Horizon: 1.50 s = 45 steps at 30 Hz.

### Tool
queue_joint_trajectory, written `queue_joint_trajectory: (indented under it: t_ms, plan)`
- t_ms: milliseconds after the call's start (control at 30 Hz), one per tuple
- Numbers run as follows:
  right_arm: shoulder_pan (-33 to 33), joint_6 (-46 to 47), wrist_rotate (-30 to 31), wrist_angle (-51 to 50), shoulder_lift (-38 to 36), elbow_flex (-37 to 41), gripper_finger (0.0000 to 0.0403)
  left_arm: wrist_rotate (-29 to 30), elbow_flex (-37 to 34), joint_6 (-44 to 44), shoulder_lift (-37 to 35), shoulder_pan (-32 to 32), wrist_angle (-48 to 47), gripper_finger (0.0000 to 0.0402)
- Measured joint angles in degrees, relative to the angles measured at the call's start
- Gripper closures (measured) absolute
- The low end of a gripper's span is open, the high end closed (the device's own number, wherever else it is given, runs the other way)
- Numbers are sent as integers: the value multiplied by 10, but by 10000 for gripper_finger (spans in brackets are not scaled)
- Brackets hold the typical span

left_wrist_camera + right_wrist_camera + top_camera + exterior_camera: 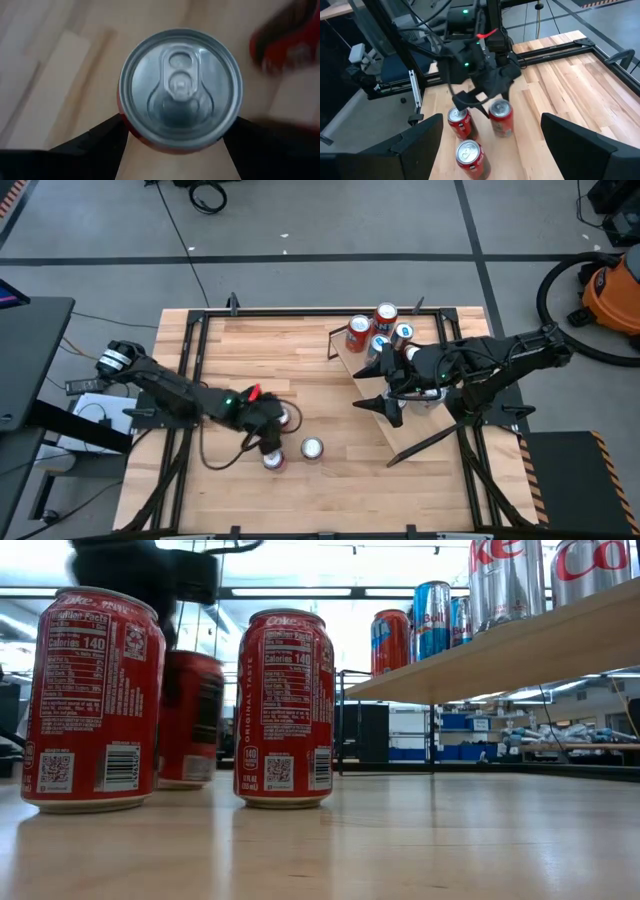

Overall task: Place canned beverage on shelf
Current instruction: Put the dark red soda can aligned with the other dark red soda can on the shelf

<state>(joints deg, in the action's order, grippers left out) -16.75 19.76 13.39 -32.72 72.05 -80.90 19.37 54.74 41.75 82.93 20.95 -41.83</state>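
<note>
I have the left gripper (272,420) down over a red aluminium cola can (180,90), jaws spread wide with one finger on either flank of the silver lid; whether they are actually pressing its sides I cannot tell, and the can looks to be standing on the planked wooden tabletop (300,370). The sloped light-wood shelf on thin black supports (500,655) already carries several cans at its far end, red ones and blue-and-silver ones, so I judge the job part done. Two more red cans remain on the table near me: a front can (312,447) and a second can (274,461) just beside my gripper. The right gripper (392,408) hangs above the shelf's lower stretch, fingers wide apart and empty. That arm lies across the route to the shelf, so room there is tight; the middle of the table between the arms is free. The neighbouring cans crowd my fingers on the near side.
</note>
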Motion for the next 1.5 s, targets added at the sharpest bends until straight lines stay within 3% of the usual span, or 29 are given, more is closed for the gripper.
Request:
queue_joint_trajectory:
  t_ms: [267,800,1500]
  plan:
    - [0,2,3,1,-5,0,56,-64,5,-57,31,-55,52,106]
    - [0,-3,6,-17,-10,0,56,-70,1,-96,46,-75,165,109]
    - [0,1,6,-17,-10,0,56,-53,0,-130,54,-79,201,109]
